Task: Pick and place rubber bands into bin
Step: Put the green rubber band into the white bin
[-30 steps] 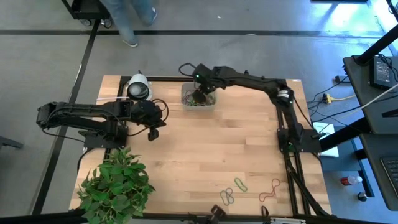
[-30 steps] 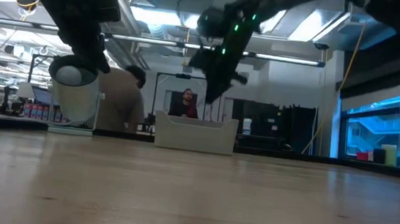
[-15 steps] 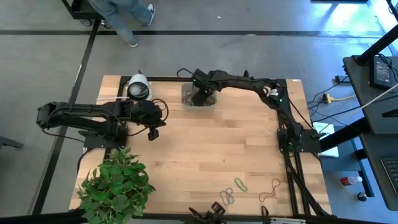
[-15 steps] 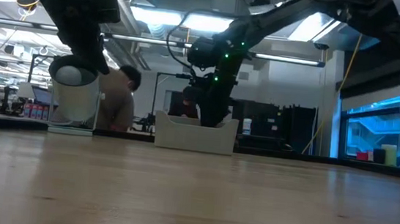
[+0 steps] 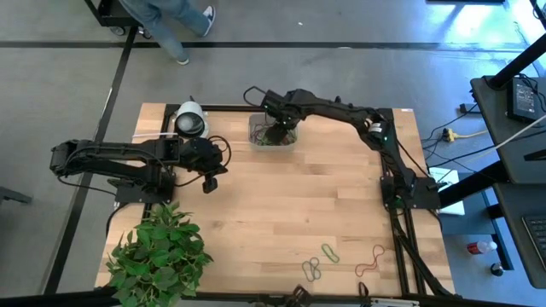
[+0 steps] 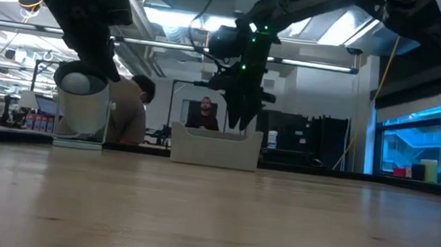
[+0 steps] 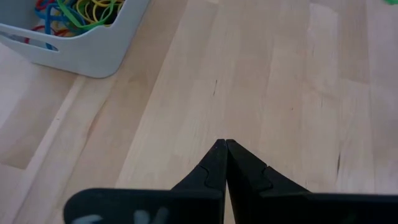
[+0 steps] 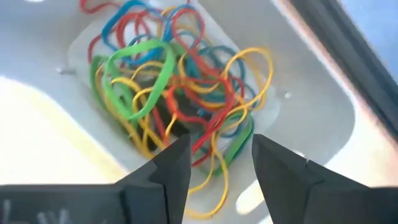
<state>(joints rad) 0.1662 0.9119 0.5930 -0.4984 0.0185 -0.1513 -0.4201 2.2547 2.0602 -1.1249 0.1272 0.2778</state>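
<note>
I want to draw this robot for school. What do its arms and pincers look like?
Both arms are black and jointed, with black cables looping along them. The right arm has small green lights glowing near its wrist. Each pincer has two flat black fingers with little notched steps on the inner edges: the left pincer tapers to a sharp point, and the right pincer has narrow, pointed fingertips too.
</note>
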